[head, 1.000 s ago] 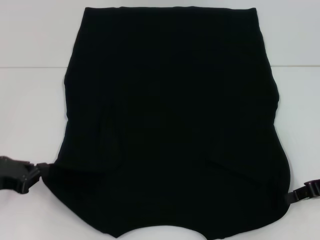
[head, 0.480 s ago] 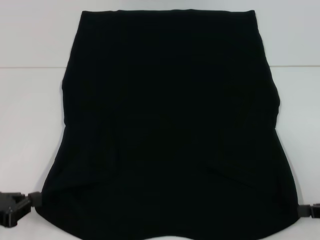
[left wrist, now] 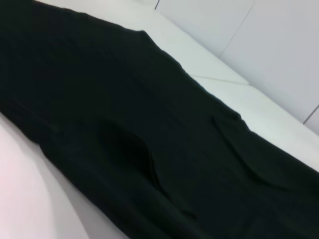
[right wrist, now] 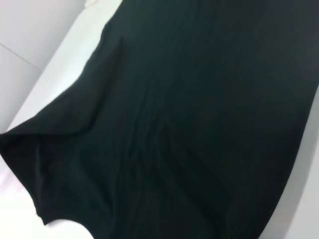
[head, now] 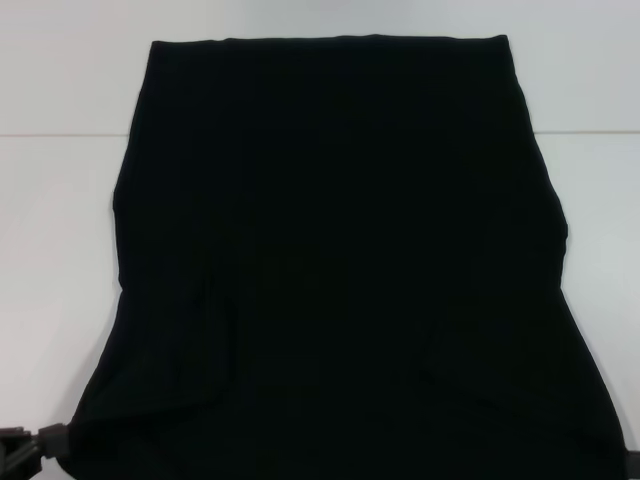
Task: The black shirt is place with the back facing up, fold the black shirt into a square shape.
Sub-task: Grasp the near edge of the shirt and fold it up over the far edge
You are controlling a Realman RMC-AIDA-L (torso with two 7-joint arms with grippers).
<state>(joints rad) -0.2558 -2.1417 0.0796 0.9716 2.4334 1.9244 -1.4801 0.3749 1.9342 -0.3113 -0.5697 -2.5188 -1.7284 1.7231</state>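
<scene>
Soft, limp black shirt point(head: 340, 260) drapes over the worktop point(head: 60, 230); left gripper point(head: 30, 452) appears pinching its corner, right gripper's fingers unseen, so grip corners.

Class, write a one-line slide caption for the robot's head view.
Black shirt spread on a white table, left gripper at its near left corner, right gripper barely visible.
</scene>
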